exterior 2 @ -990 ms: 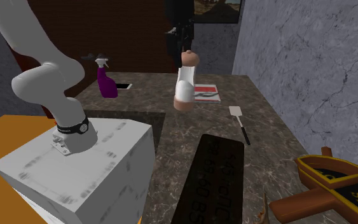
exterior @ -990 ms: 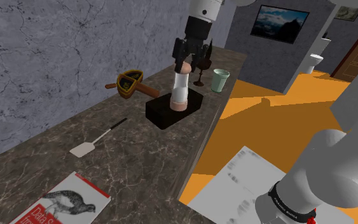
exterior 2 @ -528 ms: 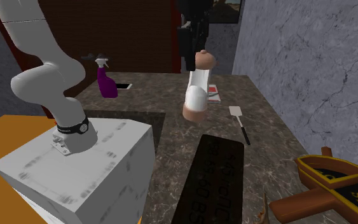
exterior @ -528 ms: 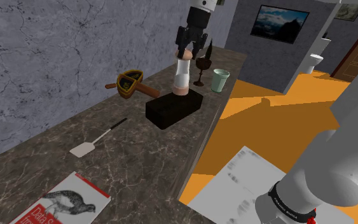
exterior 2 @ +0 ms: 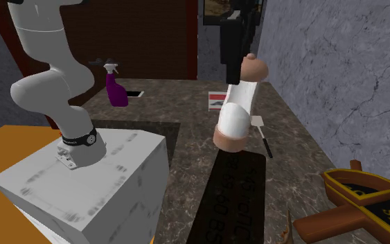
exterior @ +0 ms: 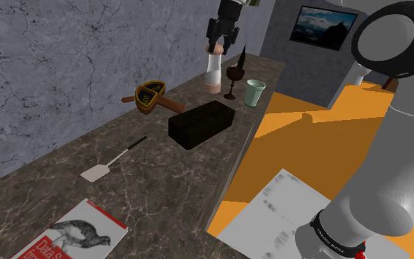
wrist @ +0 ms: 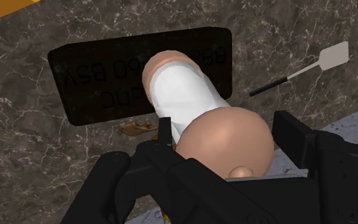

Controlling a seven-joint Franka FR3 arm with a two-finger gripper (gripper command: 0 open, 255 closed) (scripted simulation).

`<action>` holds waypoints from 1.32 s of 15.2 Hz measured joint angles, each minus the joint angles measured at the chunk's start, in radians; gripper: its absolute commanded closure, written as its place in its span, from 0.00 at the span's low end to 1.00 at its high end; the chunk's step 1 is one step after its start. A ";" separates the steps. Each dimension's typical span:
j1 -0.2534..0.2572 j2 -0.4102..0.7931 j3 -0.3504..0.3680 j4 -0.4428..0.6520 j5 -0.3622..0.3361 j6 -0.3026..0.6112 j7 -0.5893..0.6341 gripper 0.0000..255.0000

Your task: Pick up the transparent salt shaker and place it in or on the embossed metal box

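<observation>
Shaker (exterior: 212, 71) hangs higher than a second ago, pinched at its rounded cap by the claw (exterior: 217, 48). The dark box (wrist: 95, 83) now lies directly beneath the claw, so lowering should finish the placement.

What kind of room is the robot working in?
Probably a kitchen in a house. There is a long dark marbled counter with a spatula, a pale green cup and a purple spray bottle on it, and a framed picture on the wall.
</observation>
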 measured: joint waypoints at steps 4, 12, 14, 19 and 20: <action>-0.032 0.092 -0.012 0.119 0.016 -0.035 -0.033 1.00; -0.022 0.060 -0.011 -0.036 0.010 0.087 -0.051 1.00; -0.019 0.049 -0.011 -0.079 0.008 0.119 -0.054 1.00; -0.015 0.035 -0.010 -0.165 0.008 0.190 -0.066 1.00; -0.015 0.033 -0.011 -0.184 0.008 0.207 -0.069 1.00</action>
